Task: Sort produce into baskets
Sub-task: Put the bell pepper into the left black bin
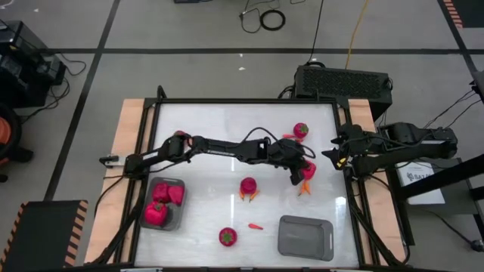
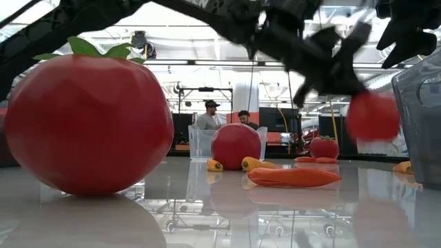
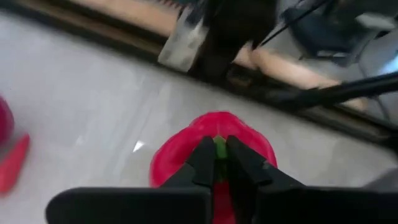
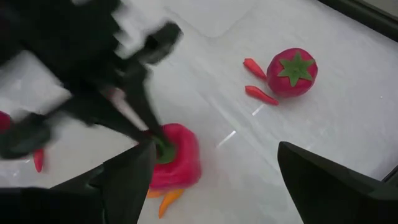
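My left gripper (image 1: 301,171) reaches across to the table's right part and is shut on a red produce piece with a green top (image 1: 309,173), which the low view (image 2: 372,116) shows above the table. My right gripper (image 1: 335,155) is open and empty at the right edge, just right of that piece; its wide-spread fingers frame it in the right wrist view (image 4: 177,163). The left grey bin (image 1: 178,183) holds magenta-red pieces (image 1: 157,210). The right grey bin (image 1: 305,236) stands near the front. My left gripper pinches the piece's green top (image 3: 219,149) between its two fingertips. The fingers slant down onto it from above and from the table's left (image 4: 140,115). The red piece hangs below the fingertips, lifted clear of the table.
Red round pieces lie at the far right (image 1: 301,130), at the middle (image 1: 248,185), and near the front (image 1: 227,236). Small orange pieces lie under the held piece (image 4: 168,200) and at the front (image 1: 255,225). A black perforated box (image 1: 344,79) stands behind the table.
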`<state>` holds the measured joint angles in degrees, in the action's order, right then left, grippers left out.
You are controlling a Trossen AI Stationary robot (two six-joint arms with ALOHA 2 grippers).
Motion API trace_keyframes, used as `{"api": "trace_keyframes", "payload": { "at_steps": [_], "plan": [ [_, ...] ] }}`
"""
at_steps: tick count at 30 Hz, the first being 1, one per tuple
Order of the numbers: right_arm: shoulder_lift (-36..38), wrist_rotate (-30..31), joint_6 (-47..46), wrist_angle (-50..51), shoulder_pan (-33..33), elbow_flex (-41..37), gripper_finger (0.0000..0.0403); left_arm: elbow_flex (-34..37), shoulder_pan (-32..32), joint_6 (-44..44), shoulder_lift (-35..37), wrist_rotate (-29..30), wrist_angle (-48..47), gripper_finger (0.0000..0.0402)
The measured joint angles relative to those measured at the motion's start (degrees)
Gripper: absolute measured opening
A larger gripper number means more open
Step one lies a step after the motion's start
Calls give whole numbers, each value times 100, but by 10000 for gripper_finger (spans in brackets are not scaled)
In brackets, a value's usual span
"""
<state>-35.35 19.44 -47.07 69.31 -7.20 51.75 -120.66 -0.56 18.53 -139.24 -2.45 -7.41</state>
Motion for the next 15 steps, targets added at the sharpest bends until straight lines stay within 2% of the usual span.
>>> {"api": "trace_keyframes", "payload": {
  "at_steps": [3, 9, 15],
  "plan": [
    [0, -2, -7, 1, -2, 0, 329, -29, 37, -180, 444, -27, -460, 20],
    [0, -7, -42, -1, -1, 0, 329, -24, 388, -387, 1664, -43, -2880, 20],
    [-1, -7, -184, -6, 0, 0, 329, -30, 1268, 195, 2756, 854, -5253, 20]
  ]
}}
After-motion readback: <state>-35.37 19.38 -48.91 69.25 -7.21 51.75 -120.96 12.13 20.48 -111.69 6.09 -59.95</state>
